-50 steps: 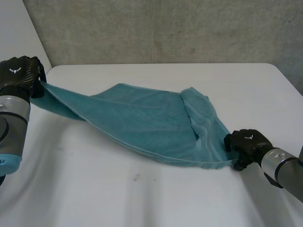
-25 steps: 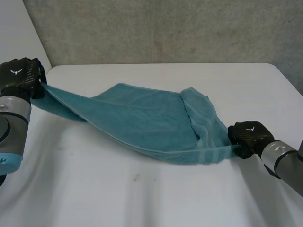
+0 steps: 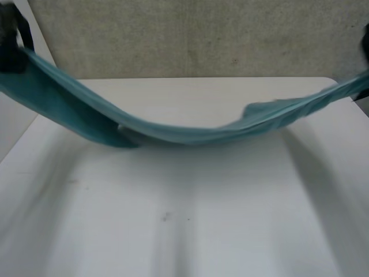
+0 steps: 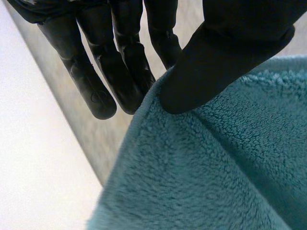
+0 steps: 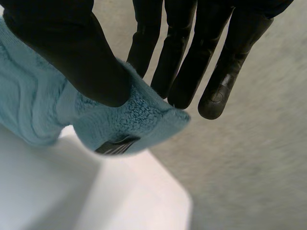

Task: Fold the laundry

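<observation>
A teal towel (image 3: 173, 131) hangs in the air in a long sagging band above the white table (image 3: 184, 225). My left hand (image 3: 9, 40) holds its left end high, past the table's far left corner. In the left wrist view the left hand's thumb (image 4: 230, 52) pinches the towel's edge (image 4: 206, 167) against the fingers (image 4: 120, 76). My right hand (image 5: 67, 48) holds the other end up on the right side. Its thumb presses a towel corner (image 5: 139, 117), which carries a dark label (image 5: 115, 146), against the fingers (image 5: 192, 62).
A grey concrete wall (image 3: 202, 34) stands behind the table's far edge. A few small dark specks (image 3: 166, 217) mark the tabletop under the towel.
The right hand has shut on the towel's right corner. Both hands have risen and moved apart, lifting the towel off the table and stretching it between them.
</observation>
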